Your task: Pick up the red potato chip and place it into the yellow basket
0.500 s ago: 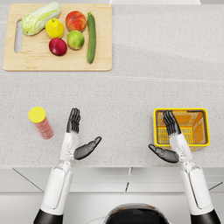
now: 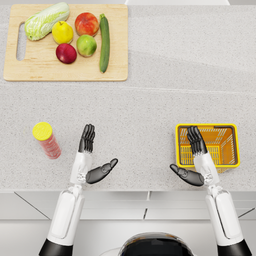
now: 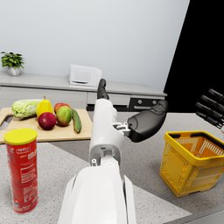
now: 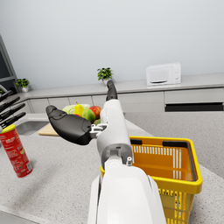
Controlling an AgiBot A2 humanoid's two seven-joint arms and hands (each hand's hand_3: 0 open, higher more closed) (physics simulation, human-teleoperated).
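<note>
The red potato chip can with a yellow lid stands upright on the counter at the left; it also shows in the left wrist view and the right wrist view. My left hand hovers open just right of the can, fingers straight, thumb out, touching nothing. The yellow basket sits at the right, seen too in the wrist views. My right hand is open over the basket's left edge and holds nothing.
A wooden cutting board lies at the back left with a cabbage, a pear, apples and a cucumber. The counter's front edge runs just below both hands.
</note>
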